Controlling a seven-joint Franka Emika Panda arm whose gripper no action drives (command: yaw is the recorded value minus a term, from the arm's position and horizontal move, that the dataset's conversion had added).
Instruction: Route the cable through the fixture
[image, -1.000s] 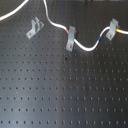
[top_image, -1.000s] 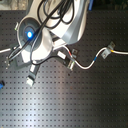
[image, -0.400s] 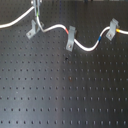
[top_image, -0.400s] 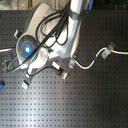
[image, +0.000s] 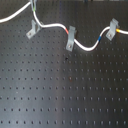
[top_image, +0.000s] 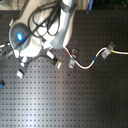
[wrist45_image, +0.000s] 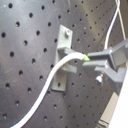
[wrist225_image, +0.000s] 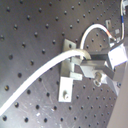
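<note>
First exterior view: the cable (image: 85, 46) runs white across the upper part of the frame, entering at the upper left edge, passing the fixture (image: 33, 29) at upper left, then the narrow upright clip (image: 70, 38) at upper centre, sagging, and rising to the tilted clip (image: 113, 27) at upper right. A blue band sits just left of that last clip and a yellow one just right of it. All three clips stand on the black perforated board (image: 65, 95).

Second exterior view: the arm (top_image: 45, 30) fills the upper left and hides the fixture; the cable shows only from centre to the right edge.

First wrist view: the gripper (wrist45_image: 89, 62) is pinched on the cable at a green band, just beside the fixture. The cable passes across the fixture's prongs.
</note>
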